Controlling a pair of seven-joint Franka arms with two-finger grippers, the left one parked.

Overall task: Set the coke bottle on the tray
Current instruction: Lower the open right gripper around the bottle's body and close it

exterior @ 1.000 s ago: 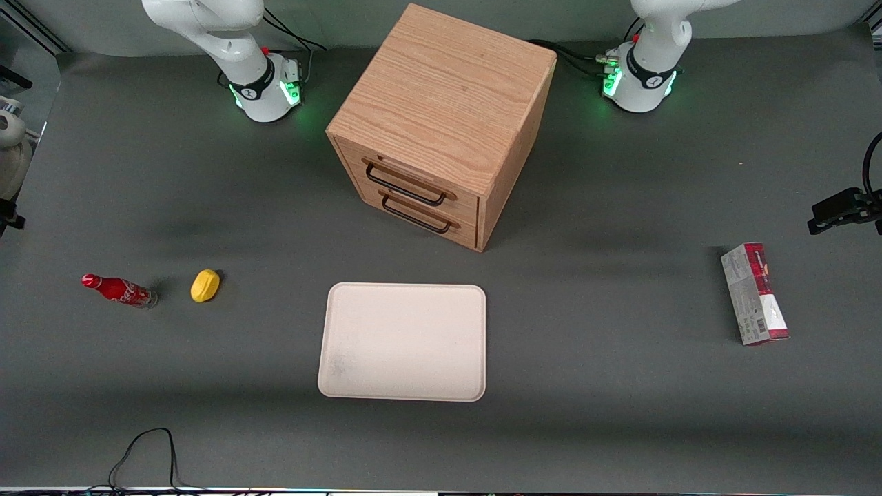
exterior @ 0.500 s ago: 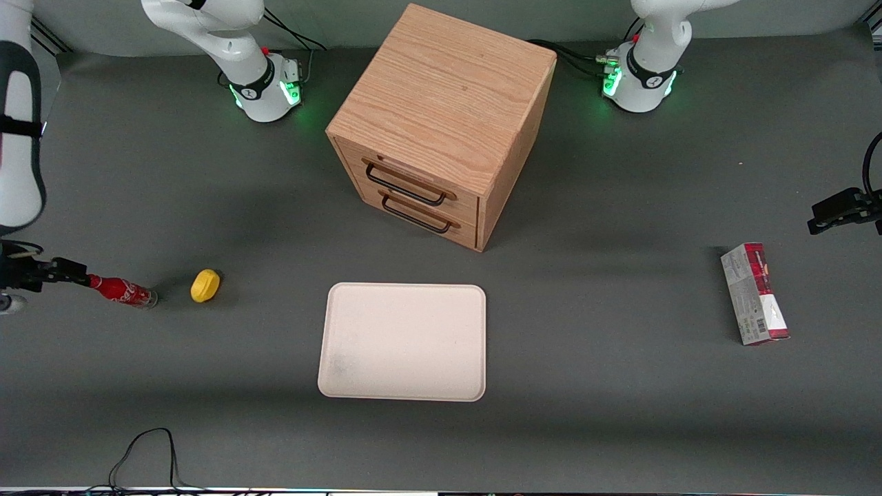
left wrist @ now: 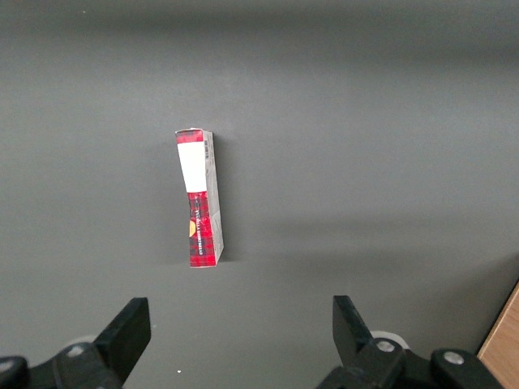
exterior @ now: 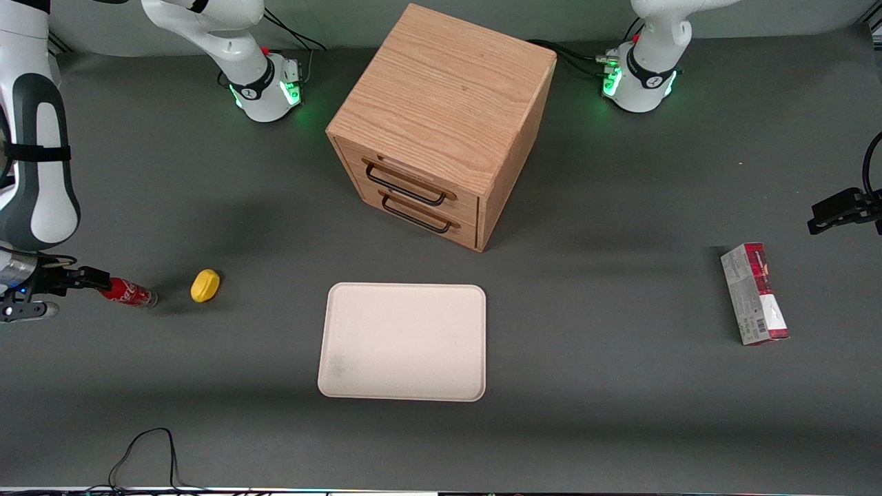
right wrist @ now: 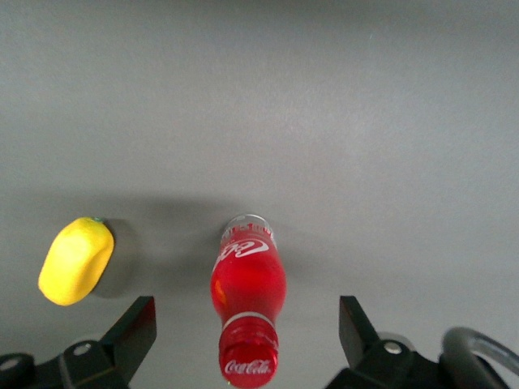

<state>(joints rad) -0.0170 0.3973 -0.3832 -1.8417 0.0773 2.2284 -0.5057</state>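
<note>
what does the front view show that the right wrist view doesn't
Only the front view shows the tray, the drawer cabinet and the carton. Only the right wrist view shows the open fingers flanking the bottle's cap end and the script on its body. Both show the bottle lying on the table, the lemon beside it, and the gripper at the cap.

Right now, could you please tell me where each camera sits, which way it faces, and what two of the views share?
Front view: above the table's edge, facing both arm bases; shows the tray, drawers and the working arm.
Right wrist view: on the working arm, looking along the open hand at the lying bottle and the lemon.
Left wrist view: on the parked arm, looking down at the carton.
Front and right wrist views share bottle, lemon and hand.
</note>
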